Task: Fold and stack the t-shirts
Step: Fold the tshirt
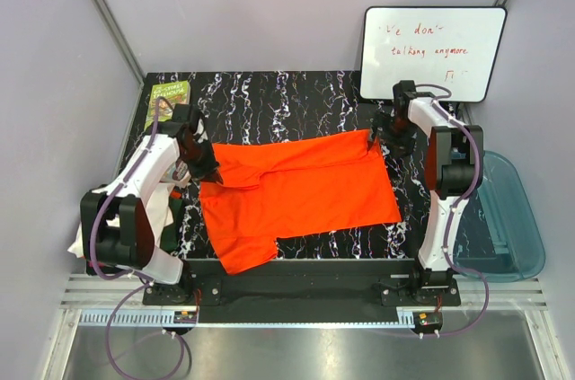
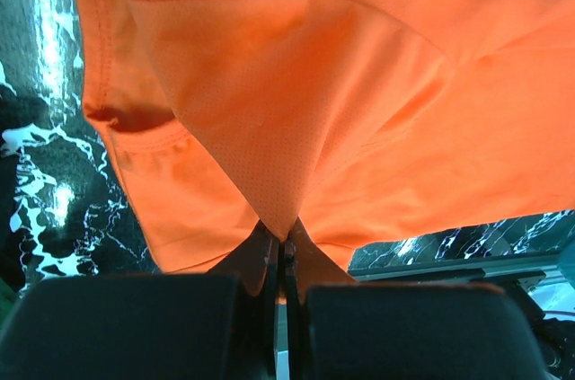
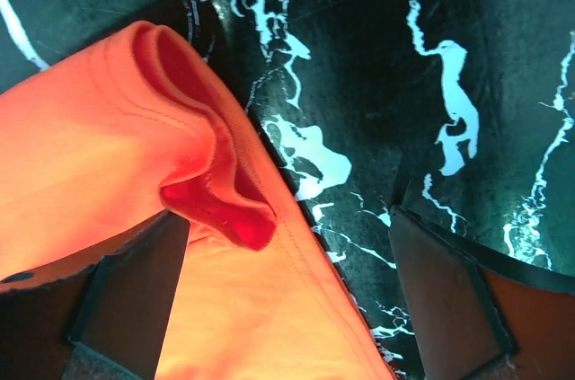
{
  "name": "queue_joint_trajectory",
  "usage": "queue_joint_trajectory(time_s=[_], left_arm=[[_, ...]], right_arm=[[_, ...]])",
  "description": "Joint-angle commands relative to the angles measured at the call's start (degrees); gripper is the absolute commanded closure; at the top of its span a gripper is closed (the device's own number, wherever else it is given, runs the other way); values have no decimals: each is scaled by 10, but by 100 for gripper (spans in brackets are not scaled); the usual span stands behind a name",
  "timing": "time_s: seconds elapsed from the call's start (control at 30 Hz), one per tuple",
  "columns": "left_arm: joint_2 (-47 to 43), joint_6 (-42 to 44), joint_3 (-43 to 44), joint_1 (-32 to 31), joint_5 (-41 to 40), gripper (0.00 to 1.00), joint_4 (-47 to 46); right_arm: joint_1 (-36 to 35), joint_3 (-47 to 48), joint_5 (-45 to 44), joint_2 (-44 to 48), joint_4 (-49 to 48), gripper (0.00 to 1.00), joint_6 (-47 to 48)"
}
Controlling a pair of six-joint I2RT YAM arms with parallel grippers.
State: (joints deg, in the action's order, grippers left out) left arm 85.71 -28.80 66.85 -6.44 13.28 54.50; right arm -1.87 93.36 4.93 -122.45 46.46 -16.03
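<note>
**While the left hand [image 1: 208,172] pinches the orange shirt [image 1: 296,191], the right hand [image 1: 377,139] stands spread**

Where the black marbled table [image 1: 287,97] is widest, the orange shirt lies stretched across its middle, mostly flat, with one sleeve hanging over the near edge. The left hand is pressed together on the shirt's left end, and the wrist view shows the cloth drawn up into a peak between its closed fingers. The right hand sits at the shirt's far right corner with its fingers spread wide. A rumpled fold of the hem lies on the table between them, and nothing is clamped there. A bunched white cloth [image 1: 79,241] lies under the left arm at the table's left edge. A green book [image 1: 167,92] rests at the far left corner, a whiteboard [image 1: 433,52] leans at the far right, and a blue tub [image 1: 508,218] sits off the table's right side.
</note>
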Motion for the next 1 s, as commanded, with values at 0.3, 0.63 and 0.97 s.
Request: queue_joint_trajectory(time_s=[0.3,0.63,0.97], left_arm=[[-42,-1,-55,-12,-40,1,48],[-36,34,13,-32,-72,13,7],[226,81,211,-70,-129,100,11]], right_arm=[[1,-27,-16,110,35,0,-15],[-10,-105,45,206,5,19,-12],[-107,19,-7,60,22,100,-1]])
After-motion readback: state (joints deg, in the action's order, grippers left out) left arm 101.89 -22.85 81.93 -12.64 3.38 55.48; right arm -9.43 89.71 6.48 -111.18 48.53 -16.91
